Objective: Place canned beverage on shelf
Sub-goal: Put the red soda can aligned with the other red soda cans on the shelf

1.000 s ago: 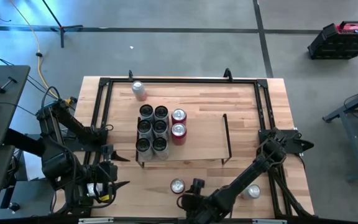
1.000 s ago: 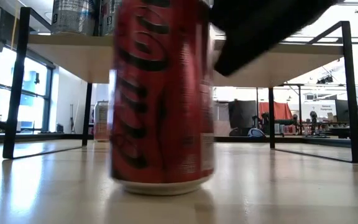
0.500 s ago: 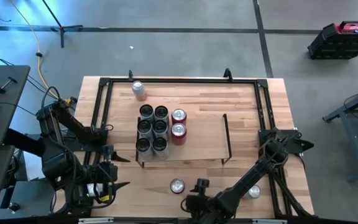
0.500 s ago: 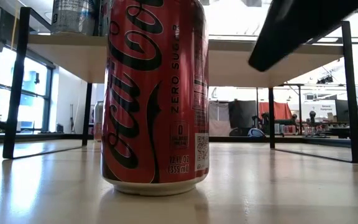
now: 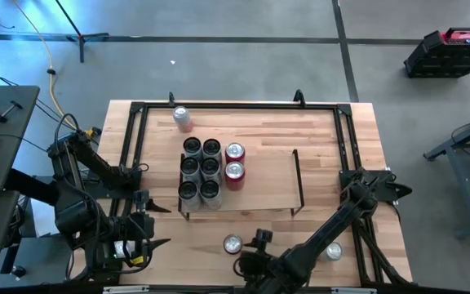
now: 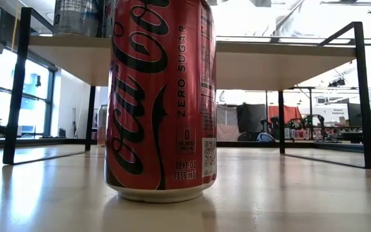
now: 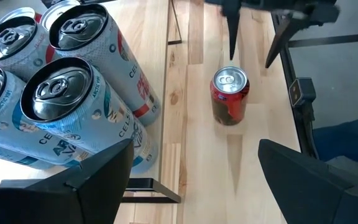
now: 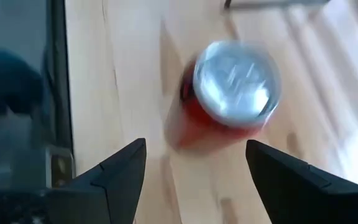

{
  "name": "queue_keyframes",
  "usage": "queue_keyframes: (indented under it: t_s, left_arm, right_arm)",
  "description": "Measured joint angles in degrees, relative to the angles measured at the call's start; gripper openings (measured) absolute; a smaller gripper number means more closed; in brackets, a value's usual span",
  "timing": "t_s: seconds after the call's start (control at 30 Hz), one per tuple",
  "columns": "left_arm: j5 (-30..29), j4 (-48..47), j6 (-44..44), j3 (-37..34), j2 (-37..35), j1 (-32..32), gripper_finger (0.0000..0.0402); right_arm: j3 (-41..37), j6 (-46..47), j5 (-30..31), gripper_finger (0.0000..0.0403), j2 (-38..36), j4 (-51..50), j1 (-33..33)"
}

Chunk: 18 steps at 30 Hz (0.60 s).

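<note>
A red cola can [image 5: 232, 243] [image 6: 163, 96] stands upright on its base on the table, in front of the shelf [image 5: 259, 180] and clear of both grippers. My right gripper [image 5: 251, 247] [image 8: 194, 168] hovers open just above it, toward the table's right; in the left wrist view its fingers [image 7: 232, 37] stand over the can [image 7: 230, 93]. The shelf board carries several silver cans [image 5: 200, 169] and two red ones [image 5: 234, 161] at its left end. My left gripper [image 5: 163, 224] [image 7: 191, 180] waits open at the table's left front.
A silver can [image 5: 182, 117] stands at the table's far left, and another can [image 5: 331, 251] sits by my right arm at the front right. Black rails [image 5: 235, 104] frame the tabletop. The shelf's right half is bare wood.
My right gripper has gone up from beside the red can's top and has left the low view, its fingers as far apart as before. The can, blurred and a little to the right a second ago, now stands still and upright on the table.
</note>
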Motion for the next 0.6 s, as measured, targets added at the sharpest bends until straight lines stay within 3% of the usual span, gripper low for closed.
queue_keyframes:
  t_s: [0.13, 0.2, 0.37, 0.5, 0.6]
  left_arm:
    - [0.00, 0.02, 0.00, -0.02, 0.00, 0.00, 0.0335]
    - [-0.01, 0.02, 0.00, -0.02, 0.04, 0.00, 0.0335]
    - [0.00, 0.09, -0.02, -0.02, 0.22, -0.02, 0.0335]
    - [0.00, 0.09, -0.02, -0.02, 0.22, -0.02, 0.0335]
    - [0.20, 0.09, -0.02, -0.02, 0.22, -0.02, 0.0335]
  right_arm:
    - [3.31, -5.63, 7.34, 0.0260, -0.04, 2.87, 0.24]
    - [3.38, -10.63, 8.27, 0.0260, -0.04, 7.87, 0.05]
    - [0.31, -20.47, 2.26, 0.0260, 0.26, 19.61, -1.96]
    - [-0.48, -21.01, 1.30, 0.0260, 0.66, 19.05, -3.95]
    - [-0.55, -19.22, -2.72, 0.0260, 0.74, 17.66, -4.90]
